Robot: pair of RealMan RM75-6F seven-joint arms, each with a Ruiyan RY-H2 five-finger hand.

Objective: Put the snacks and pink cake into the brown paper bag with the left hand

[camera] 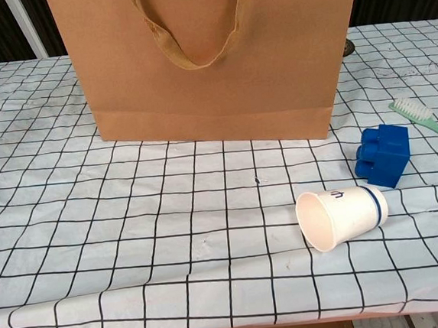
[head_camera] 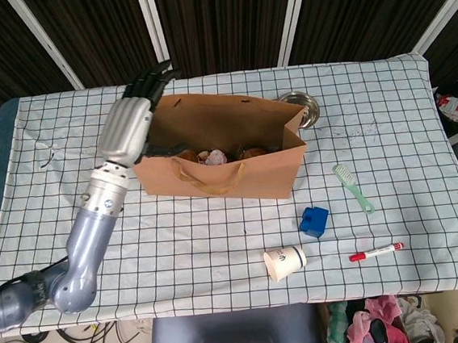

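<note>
The left hand [head_camera: 131, 124] hangs at the left end of the brown paper bag [head_camera: 227, 151], its dark fingers [head_camera: 149, 80] stretched apart and holding nothing; the palm side is just beside the bag's left wall, though contact cannot be told. Only the head view shows it. The bag stands upright on the checked desk [head_camera: 219, 237] directly right of the hand, mouth open. Inside it lie the snacks [head_camera: 247, 150] and a pale pink item, probably the pink cake [head_camera: 211, 156], low against the near wall. Behind the bag's far right corner sits a metal bowl [head_camera: 302, 106]. Further right of the hand and nearer the desk's front edge are a blue block [head_camera: 314, 221], a tipped paper cup [head_camera: 285, 262], a green brush [head_camera: 352, 187] and a red marker [head_camera: 375, 251]. The right hand shows only as a dark fingertip at the head view's right edge.
</note>
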